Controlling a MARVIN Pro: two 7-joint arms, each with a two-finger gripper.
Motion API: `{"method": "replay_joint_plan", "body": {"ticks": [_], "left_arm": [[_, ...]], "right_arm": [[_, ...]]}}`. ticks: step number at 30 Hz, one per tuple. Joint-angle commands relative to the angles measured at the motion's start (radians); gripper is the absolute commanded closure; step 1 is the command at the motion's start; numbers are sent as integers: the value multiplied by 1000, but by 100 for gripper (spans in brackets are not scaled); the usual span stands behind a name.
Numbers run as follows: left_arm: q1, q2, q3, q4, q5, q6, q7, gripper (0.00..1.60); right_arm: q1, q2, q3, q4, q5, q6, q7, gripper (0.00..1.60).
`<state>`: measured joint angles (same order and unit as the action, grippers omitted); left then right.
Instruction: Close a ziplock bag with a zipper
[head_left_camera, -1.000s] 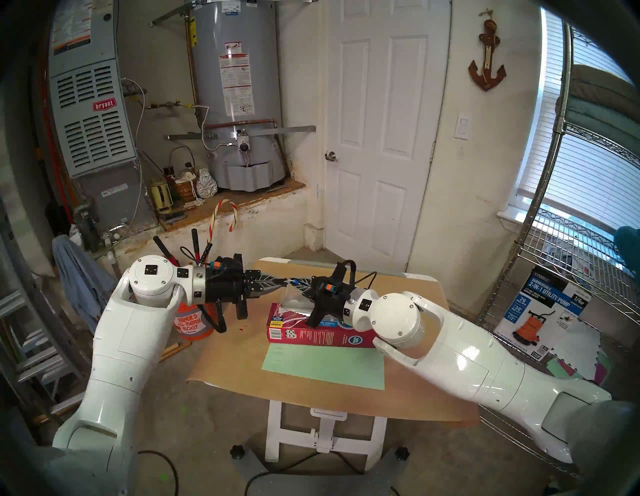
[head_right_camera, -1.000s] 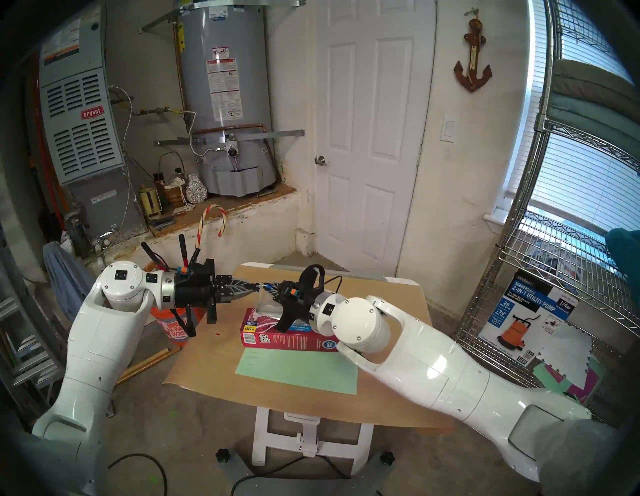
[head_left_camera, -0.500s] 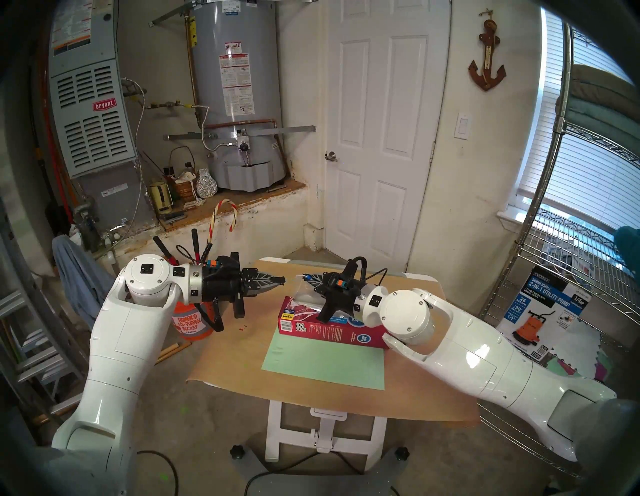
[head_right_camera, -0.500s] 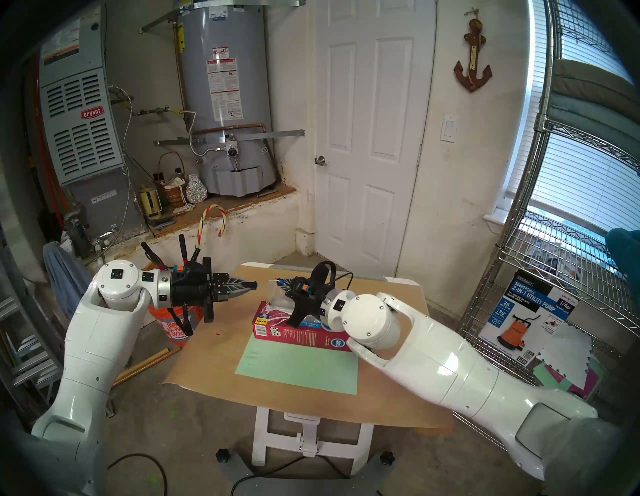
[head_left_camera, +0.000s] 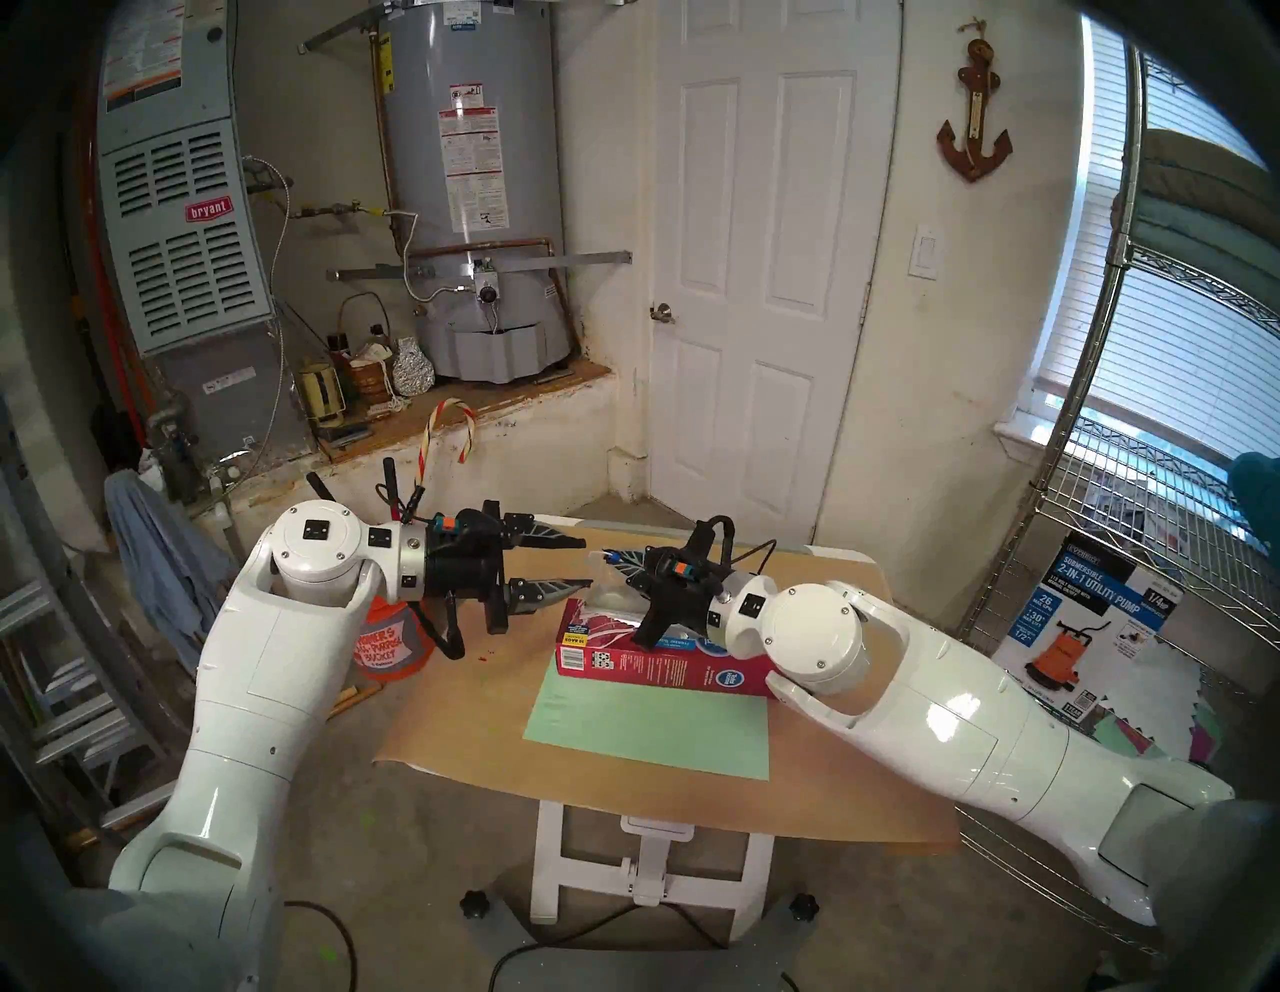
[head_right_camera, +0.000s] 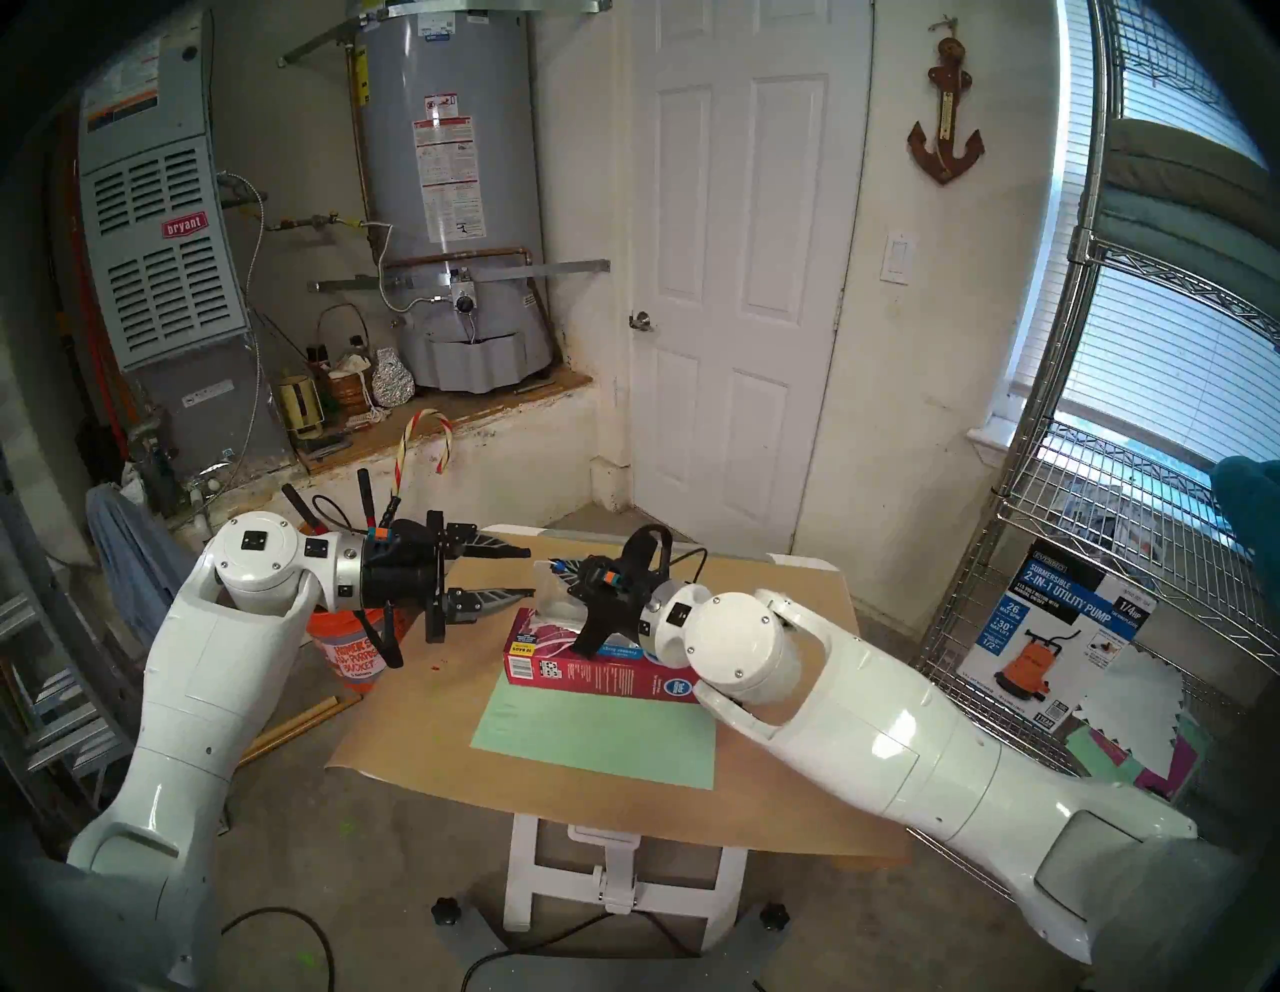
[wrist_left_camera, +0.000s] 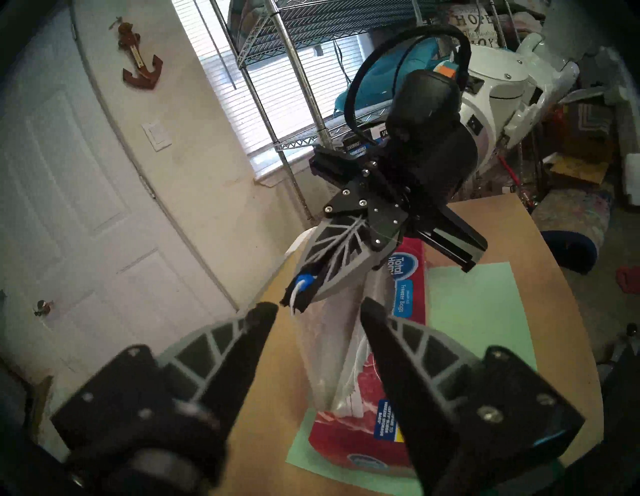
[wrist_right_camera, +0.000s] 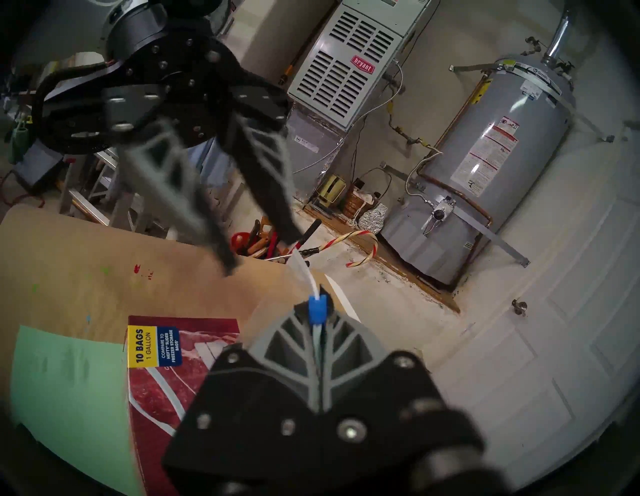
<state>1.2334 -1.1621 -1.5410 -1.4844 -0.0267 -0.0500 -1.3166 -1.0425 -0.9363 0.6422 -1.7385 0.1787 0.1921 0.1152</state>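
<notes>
The clear ziplock bag (wrist_left_camera: 332, 350) hangs limp above the red box (head_left_camera: 665, 666), and its lower part rests on the box. My right gripper (wrist_right_camera: 317, 306) is shut on the zipper (wrist_right_camera: 317, 311), a small blue slider on a white strip that pokes out past the fingertips. In the left wrist view the same slider (wrist_left_camera: 304, 279) shows at the tip of the right gripper (wrist_left_camera: 298, 300). My left gripper (head_left_camera: 585, 562) stands open just left of the bag's top corner, one finger above and one below, touching nothing; it also shows as left gripper (wrist_left_camera: 317, 306).
The red box lies on a green paper sheet (head_left_camera: 651, 727) on the brown-covered table (head_left_camera: 471, 720). An orange bucket (head_left_camera: 388, 648) with tools stands off the table's left edge. A wire shelf (head_left_camera: 1108, 540) stands at the right.
My left gripper came off the bag end, drew back left, then opened and came in again toward the bag. The right gripper shifted right with the bag, and the red box slid right.
</notes>
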Motion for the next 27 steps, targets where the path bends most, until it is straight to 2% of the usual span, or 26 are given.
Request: {"method": "replay_joint_plan", "body": {"ticks": [1,7,9,12,14,15,16,17,18,19,22,23,24,25,27], "left_arm": [[-42,-2,-5,5,-3,2,3,106],[-47,-5,-1,14,1,1,3,110],[-50,-7,-1,15,2,2,3,103],[-52,-8,0,15,3,2,3,102],[-54,-9,-1,17,3,2,2,83],[-55,-9,-1,19,3,0,1,79],[-56,-10,-1,20,3,0,1,67],[-56,-11,-1,22,4,-1,2,63],[-57,-11,0,23,4,-1,2,28],[-58,-12,0,25,4,-2,1,8],[-61,-14,2,30,5,-2,-1,15],[-61,-14,2,31,5,-1,-1,32],[-61,-14,2,31,5,-1,-1,32],[-62,-15,2,33,5,-1,-1,41],[-64,-15,3,38,6,-3,-2,33]], "right_arm": [[2,2,9,-36,-1,-4,-10,160],[-2,11,10,-51,3,-2,-12,160],[-3,13,10,-53,3,-1,-13,160],[-3,15,10,-54,3,-1,-15,160],[-3,16,10,-53,3,-2,-16,160],[-3,16,10,-53,3,-2,-17,160],[-3,16,10,-52,3,-3,-17,160],[-3,16,10,-51,3,-4,-18,160],[-2,15,10,-50,3,-5,-18,160],[-2,14,10,-48,2,-6,-18,160],[1,11,9,-43,2,-7,-19,160],[2,10,9,-43,3,-6,-18,160],[2,10,9,-43,3,-6,-18,160],[3,9,9,-43,3,-6,-18,160],[4,8,10,-43,4,-5,-17,160]]}}
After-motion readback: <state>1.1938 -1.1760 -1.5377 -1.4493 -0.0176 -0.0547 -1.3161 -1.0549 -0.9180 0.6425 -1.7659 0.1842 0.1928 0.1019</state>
